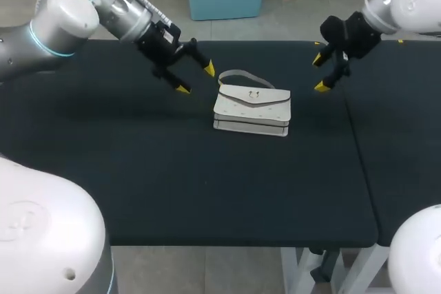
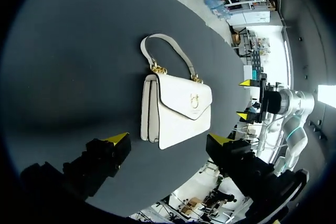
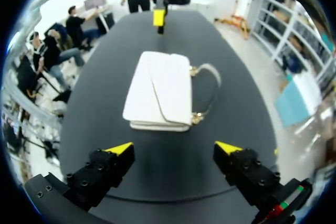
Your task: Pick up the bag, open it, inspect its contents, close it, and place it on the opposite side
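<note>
A white handbag [image 1: 252, 109] with a closed flap, a gold clasp and a pale handle lies flat on the black table [image 1: 172, 177], near the middle. My left gripper [image 1: 195, 78] hovers open just to its left, nothing between the fingers. My right gripper [image 1: 321, 73] hangs open to the bag's right, apart from it. In the left wrist view the bag [image 2: 176, 108] lies ahead of the open left gripper [image 2: 169, 141], with my other arm's gripper [image 2: 245, 98] beyond it. The right wrist view has the bag [image 3: 160, 91] ahead of the open right gripper [image 3: 174, 148].
A seam [image 1: 358, 149] runs between this table and a second black table [image 1: 406, 135] on the right. The handle [image 1: 238, 74] of the bag curls toward the far edge.
</note>
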Tool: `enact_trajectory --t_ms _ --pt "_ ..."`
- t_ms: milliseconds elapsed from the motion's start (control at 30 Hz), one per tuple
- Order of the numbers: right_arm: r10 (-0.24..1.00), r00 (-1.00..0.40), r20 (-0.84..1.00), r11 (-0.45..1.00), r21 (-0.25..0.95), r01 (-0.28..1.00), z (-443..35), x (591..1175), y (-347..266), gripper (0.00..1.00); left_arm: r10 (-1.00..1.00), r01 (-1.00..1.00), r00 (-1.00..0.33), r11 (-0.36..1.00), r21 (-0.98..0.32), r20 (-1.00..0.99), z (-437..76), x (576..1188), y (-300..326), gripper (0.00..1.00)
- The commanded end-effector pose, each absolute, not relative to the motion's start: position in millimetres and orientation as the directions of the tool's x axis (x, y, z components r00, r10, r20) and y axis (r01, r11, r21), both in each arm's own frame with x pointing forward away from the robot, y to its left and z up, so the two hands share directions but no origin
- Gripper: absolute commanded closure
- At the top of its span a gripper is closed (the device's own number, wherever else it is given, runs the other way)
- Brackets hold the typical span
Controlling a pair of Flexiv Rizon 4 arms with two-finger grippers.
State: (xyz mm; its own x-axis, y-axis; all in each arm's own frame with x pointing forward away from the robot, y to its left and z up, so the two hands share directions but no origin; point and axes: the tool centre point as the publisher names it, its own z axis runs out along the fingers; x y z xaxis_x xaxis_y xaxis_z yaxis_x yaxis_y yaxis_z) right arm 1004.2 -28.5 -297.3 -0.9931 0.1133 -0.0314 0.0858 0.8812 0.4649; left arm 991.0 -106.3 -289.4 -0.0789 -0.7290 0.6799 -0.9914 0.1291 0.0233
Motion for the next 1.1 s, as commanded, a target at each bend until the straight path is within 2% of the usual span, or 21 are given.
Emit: enact_trajectory --t_ms 33,200,233,267,567,767,800,867,900,967,1100 --pt "0.151 -0.98 -0.125 0.925 0.367 0.096 -294.3 985.7 -17.3 0.0 -0.752 -0.963 -0.204 0.268 0.009 0.626 -276.7 1004.4 -96.3 0.0" --pt "0.156 -0.974 -0.166 0.936 0.339 0.092 -294.9 974.3 -9.3 0.0 -0.663 -0.825 -0.539 0.539 -0.168 0.52 -264.5 999.3 -78.9 0.0" --pt "0.158 -0.973 -0.169 0.937 0.338 0.093 -294.8 972.5 -8.1 0.0 -0.646 -0.787 -0.589 0.595 -0.162 0.485 -262.4 997.2 -75.3 0.0" --pt "0.16 -0.971 -0.176 0.938 0.333 0.094 -294.7 969.1 -5.2 0.0 -0.652 -0.751 -0.614 0.656 -0.073 0.445 -259.5 995.4 -72.3 0.0" --pt "0.202 -0.945 -0.259 0.952 0.277 0.128 -293.7 957.4 17.5 0.0 -0.652 -0.751 -0.614 0.656 -0.073 0.445 -259.5 995.4 -72.3 0.0" --pt "0.172 -0.927 -0.333 0.969 0.227 0.098 -297.7 952.4 30.1 0.0 -0.652 -0.751 -0.614 0.656 -0.073 0.445 -259.5 995.4 -72.3 0.0" --pt "0.165 -0.923 -0.348 0.972 0.219 0.091 -298.2 951.4 31.6 0.0 -0.616 -0.71 -0.667 0.696 -0.107 0.42 -257.1 996.5 -69.8 0.0" --pt "0.151 -0.914 -0.376 0.977 0.2 0.079 -299.3 949.1 34.4 0.0 -0.355 -0.445 -0.858 0.875 -0.191 0.371 -251.5 993.3 -64.9 0.0" --pt "0.145 -0.912 -0.385 0.977 0.199 0.071 -300.2 947.9 35.9 0.0 -0.298 -0.384 -0.889 0.899 -0.212 0.348 -250.5 993.2 -62.8 0.0" --pt "0.132 -0.911 -0.391 0.977 0.208 0.052 -303.2 946.1 39.1 0.0 0.016 -0.04 -0.965 0.978 -0.205 0.263 -249.6 991.5 -49.0 0.0" --pt "0.128 -0.919 -0.373 0.973 0.226 0.043 -304.5 946.1 40.2 0.0 0.036 -0.01 -0.966 0.984 -0.178 0.256 -249.3 995.8 -45.0 0.0"
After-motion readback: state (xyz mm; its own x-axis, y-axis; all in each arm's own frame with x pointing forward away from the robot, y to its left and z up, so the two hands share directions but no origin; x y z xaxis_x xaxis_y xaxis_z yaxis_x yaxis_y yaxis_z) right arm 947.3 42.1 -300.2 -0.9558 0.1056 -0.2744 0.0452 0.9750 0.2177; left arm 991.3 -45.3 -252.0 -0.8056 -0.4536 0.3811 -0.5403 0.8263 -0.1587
